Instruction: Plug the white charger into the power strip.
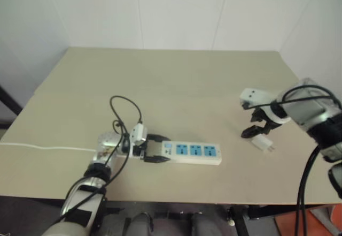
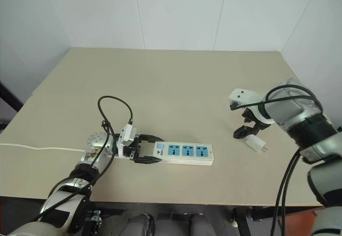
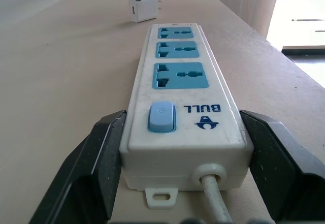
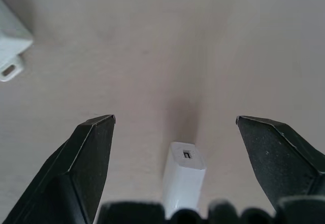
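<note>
while left fingers clamp power strip (switch end), right fingers spread over white charger

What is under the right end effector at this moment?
The white charger lies on the table under the open right end effector, between its fingers and untouched. Its near end is covered in the wrist view; prongs show in the head view.

Plain test room or lab, bare white panelled walls, single beige table
</note>
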Robot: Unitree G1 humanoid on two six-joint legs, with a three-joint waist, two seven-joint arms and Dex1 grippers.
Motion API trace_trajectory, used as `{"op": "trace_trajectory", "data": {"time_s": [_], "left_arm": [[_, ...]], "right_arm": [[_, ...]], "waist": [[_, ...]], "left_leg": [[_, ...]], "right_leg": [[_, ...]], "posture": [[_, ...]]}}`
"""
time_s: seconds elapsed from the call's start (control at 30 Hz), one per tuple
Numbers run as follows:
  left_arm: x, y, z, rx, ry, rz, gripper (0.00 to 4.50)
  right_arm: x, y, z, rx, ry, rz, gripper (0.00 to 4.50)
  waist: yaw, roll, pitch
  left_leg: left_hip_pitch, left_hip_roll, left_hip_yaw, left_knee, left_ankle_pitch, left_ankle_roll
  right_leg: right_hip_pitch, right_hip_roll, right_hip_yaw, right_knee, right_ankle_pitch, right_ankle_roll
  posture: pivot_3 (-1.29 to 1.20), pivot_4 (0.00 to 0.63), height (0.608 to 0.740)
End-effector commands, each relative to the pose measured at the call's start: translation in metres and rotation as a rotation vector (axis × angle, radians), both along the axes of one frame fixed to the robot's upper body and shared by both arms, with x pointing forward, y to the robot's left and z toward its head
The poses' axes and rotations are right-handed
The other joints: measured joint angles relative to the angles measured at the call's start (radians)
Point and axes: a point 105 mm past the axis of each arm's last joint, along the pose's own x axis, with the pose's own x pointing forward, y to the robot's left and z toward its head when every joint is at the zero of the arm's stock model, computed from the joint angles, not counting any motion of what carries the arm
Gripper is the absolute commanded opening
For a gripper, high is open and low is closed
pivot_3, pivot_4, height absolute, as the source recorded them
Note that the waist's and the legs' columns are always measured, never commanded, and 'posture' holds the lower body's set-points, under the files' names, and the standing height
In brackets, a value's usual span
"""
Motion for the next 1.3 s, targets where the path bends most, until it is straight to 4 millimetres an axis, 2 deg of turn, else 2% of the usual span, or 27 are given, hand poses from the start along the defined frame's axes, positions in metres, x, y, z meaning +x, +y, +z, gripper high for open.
{"op": "trace_trajectory", "data": {"time_s": [0.03,0.2,0.5,1.03,1.13,1.3], "left_arm": [[-0.006,-0.003,-0.010,0.040,0.031,-0.020,3.22],[-0.008,-0.003,-0.009,0.044,0.029,-0.017,3.22],[-0.006,0.009,-0.012,0.080,0.031,-0.009,3.22],[-0.007,0.000,-0.014,0.075,0.032,-0.027,3.22],[-0.007,0.001,-0.014,0.074,0.032,-0.023,3.22],[-0.007,0.001,-0.014,0.078,0.030,-0.021,3.22]], "right_arm": [[0.008,-0.013,0.006,-0.056,-0.011,-0.026,4.50],[0.008,-0.023,-0.006,-0.074,0.036,-0.060,4.50],[-0.001,-0.026,-0.013,-0.053,0.082,-0.079,4.50],[-0.004,-0.025,-0.022,-0.011,0.119,-0.154,4.50],[-0.002,-0.024,-0.022,0.003,0.116,-0.166,3.87],[-0.001,-0.025,-0.025,-0.001,0.117,-0.189,2.15]], "waist": [[0.003,0.000,0.000],[0.002,0.001,0.000],[-0.006,0.002,0.000],[-0.015,0.003,0.000],[-0.014,0.003,0.000],[-0.014,0.003,0.000]], "left_leg": [[0.000,0.000,0.000,0.000,0.000,0.000],[0.000,0.000,0.000,0.000,0.000,0.000],[0.001,0.000,0.000,0.000,0.000,0.000],[0.001,0.000,0.000,0.001,0.000,0.000],[0.001,0.000,0.000,0.001,0.000,0.000],[0.001,0.000,0.000,0.001,0.000,0.000]], "right_leg": [[0.000,0.000,0.000,0.001,0.000,0.000],[-0.001,0.000,0.000,0.003,0.000,0.000],[-0.001,0.001,0.000,0.004,0.000,0.000],[-0.001,0.000,0.000,0.005,0.000,0.000],[-0.001,0.000,0.000,0.005,0.000,0.000],[0.000,0.000,0.000,0.005,0.000,0.000]], "posture": [[0.00,0.150,0.740],[0.00,0.150,0.740],[0.00,0.150,0.740],[0.00,0.150,0.740],[0.00,0.150,0.740],[0.00,0.150,0.740]]}}
